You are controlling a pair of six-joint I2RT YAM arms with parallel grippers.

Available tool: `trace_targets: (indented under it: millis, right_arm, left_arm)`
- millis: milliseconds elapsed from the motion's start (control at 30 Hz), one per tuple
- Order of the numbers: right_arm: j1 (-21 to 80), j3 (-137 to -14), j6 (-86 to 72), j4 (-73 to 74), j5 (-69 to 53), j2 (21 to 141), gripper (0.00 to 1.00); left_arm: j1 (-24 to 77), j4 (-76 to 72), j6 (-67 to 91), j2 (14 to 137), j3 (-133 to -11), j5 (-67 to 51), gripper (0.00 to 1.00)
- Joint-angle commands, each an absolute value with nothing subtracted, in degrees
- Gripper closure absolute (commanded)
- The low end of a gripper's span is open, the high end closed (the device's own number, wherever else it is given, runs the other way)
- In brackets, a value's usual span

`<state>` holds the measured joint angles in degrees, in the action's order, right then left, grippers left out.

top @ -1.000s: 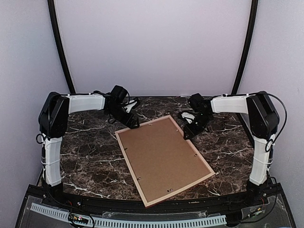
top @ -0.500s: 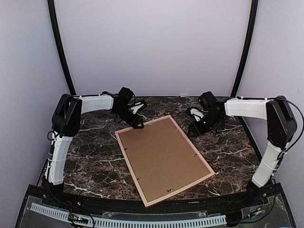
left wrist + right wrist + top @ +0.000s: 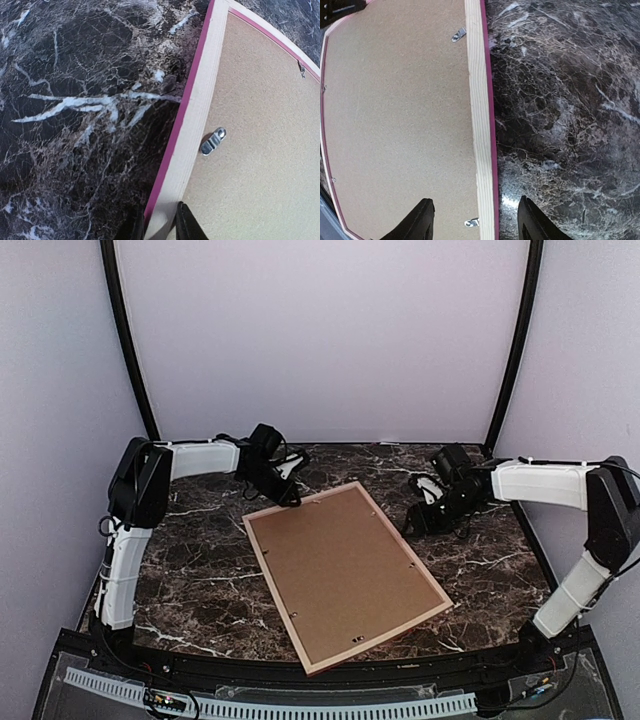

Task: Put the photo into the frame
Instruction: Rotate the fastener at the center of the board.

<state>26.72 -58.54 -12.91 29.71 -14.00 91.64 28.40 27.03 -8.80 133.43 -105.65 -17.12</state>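
The frame (image 3: 192, 115) lay face down, brown backing board (image 3: 345, 575) showing, pale wood rail edged pink. The left gripper (image 3: 159, 222) pinched the rail; the right gripper's (image 3: 474, 205) fingers stood apart.

A dark, white-veined marble surface (image 3: 200, 570) carries a brown backing board (image 3: 345, 565) askew at its middle, small metal clips (image 3: 213, 141) along the board's edges. Behind the surface stand pale lilac walls (image 3: 320, 340) and two black poles (image 3: 128, 360); a white slotted strip (image 3: 300, 707) runs along its near edge.
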Motion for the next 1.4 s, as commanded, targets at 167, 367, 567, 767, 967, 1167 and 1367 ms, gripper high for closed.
trace_targets:
  millis: [167, 367, 567, 767, 967, 1167, 1367]
  right_arm:
    - [26.32, -56.29, -24.70, 30.94, -8.36, 84.36, 0.33]
    - [26.36, -52.83, -28.70, 30.83, -6.49, 82.03, 0.30]
    - [26.99, -45.77, -32.73, 28.91, -5.86, 78.84, 0.28]
    - [28.05, -41.25, -34.94, 25.66, -6.91, 79.48, 0.31]
    - [28.21, -42.66, -33.02, 24.22, -5.59, 83.92, 0.40]
    - [28.17, -45.29, -29.85, 26.37, -1.11, 87.54, 0.58]
    - [28.13, -46.72, -27.03, 26.11, -0.28, 89.62, 0.77]
  left_arm:
    - [26.62, 20.40, 4.76, 125.36, -88.20, -6.86, 0.86]
    - [26.19, 15.94, 15.89, 116.24, -72.18, -3.69, 0.85]
    - [27.74, 10.02, 27.08, 105.04, -53.48, -3.39, 0.84]
    - [34.08, 9.72, 34.64, 96.49, -42.43, -1.85, 0.81]
    - [40.34, 12.11, 40.11, 89.90, -39.29, -2.11, 0.67]
    - [40.78, 14.41, 38.51, 80.98, -39.67, 0.97, 0.34]
    - [39.74, 15.96, 31.87, 84.48, -45.47, 1.56, 0.19]
